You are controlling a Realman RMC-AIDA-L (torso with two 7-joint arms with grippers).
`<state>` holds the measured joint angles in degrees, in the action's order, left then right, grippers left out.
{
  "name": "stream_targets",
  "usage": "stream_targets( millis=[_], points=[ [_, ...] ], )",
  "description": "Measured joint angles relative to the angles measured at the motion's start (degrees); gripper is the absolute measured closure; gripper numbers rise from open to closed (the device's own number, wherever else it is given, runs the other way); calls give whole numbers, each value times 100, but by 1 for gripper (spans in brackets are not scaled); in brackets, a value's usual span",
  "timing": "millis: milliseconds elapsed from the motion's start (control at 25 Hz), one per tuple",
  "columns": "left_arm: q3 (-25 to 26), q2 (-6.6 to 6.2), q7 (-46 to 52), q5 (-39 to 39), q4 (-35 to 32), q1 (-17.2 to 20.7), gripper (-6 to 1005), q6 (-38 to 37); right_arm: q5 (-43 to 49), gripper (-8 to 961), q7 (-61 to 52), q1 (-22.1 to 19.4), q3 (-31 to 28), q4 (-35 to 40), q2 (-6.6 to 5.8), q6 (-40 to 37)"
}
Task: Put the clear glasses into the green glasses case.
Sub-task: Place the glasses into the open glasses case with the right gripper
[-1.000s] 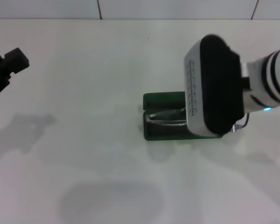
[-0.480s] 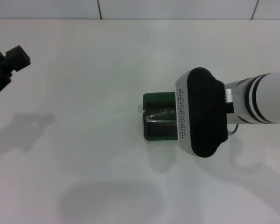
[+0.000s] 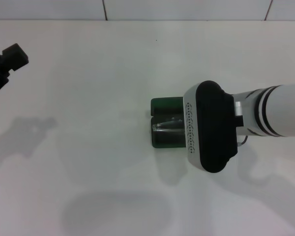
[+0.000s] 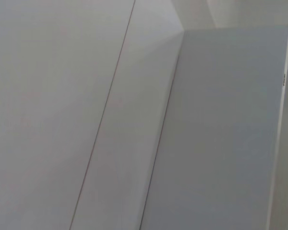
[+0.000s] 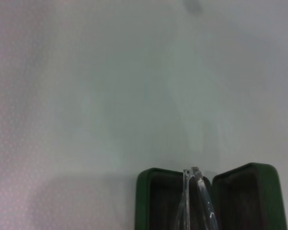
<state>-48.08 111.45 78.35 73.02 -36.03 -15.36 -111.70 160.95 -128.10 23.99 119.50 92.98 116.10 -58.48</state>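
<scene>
Clear glasses held over green glasses case point(image 3: 167, 130); right end effector, grip unseen, has dropped lower.

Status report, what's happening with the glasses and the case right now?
Right gripper over the open green glasses case, fingers hidden. Clear glasses being lowered into the case. Left gripper parked far left. Nothing in the way.

The right wrist view looks down on a pale, plain worktop point(image 5: 86, 96) that fills most of the picture. The green glasses case point(image 5: 209, 199) lies open on it at the picture's edge, its two dark-lined halves side by side, each with a rounded green rim. The clear glasses point(image 5: 198, 201) show as thin transparent strips standing over the left half. A faint shadow darkens the worktop beside the case.
</scene>
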Motion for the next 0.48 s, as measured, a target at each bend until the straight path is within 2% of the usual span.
stream_targets(
  millis=[480],
  points=[
    [135,-20,-1,1,0,1,956,20,119,871,4,-73,94,-93,3,104]
  ],
)
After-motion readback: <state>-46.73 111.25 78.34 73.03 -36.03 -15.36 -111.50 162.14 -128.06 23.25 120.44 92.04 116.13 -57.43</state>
